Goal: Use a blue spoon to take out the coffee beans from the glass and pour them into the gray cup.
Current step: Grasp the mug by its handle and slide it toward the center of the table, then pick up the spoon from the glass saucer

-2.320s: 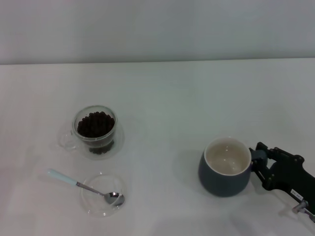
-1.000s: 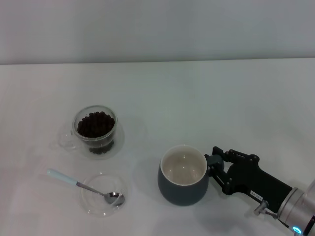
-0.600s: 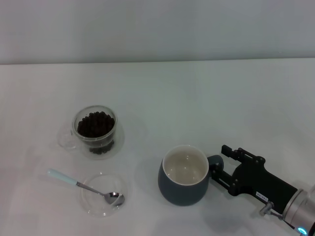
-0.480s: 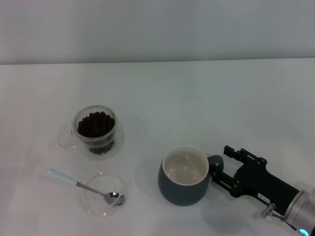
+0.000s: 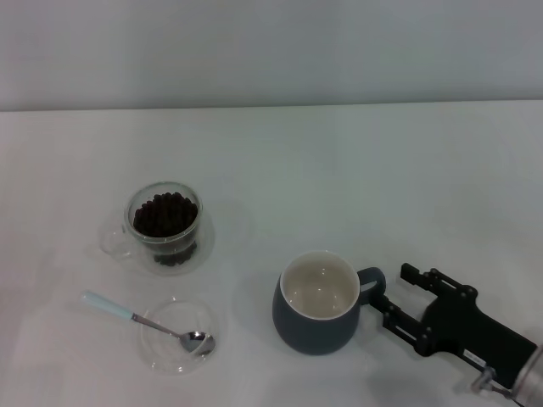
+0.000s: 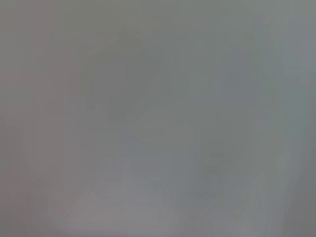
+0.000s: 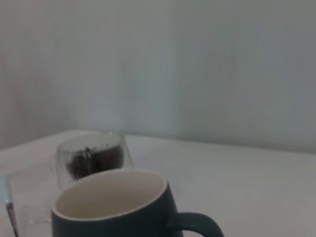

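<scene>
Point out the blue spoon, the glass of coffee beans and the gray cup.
blue spoon [image 5: 109, 307], head view, on its pale handle
glass [image 5: 163, 243], head view, on its front wall
gray cup [image 5: 314, 332], head view, on its outer wall

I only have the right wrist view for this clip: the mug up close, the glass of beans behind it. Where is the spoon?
Observer: In the head view the blue spoon lies with its bowl in a shallow glass dish, nearer the robot than the glass.
Operator: Is the right arm holding the mug?
Observer: No. The right end effector is open beside the gray cup, at its handle, not closed on it.
Operator: Any beans in the mug?
Observer: None; its inside is bare. The coffee beans are all in the glass.
Operator: And the left arm?
Observer: The left end effector shows in no view.
</scene>
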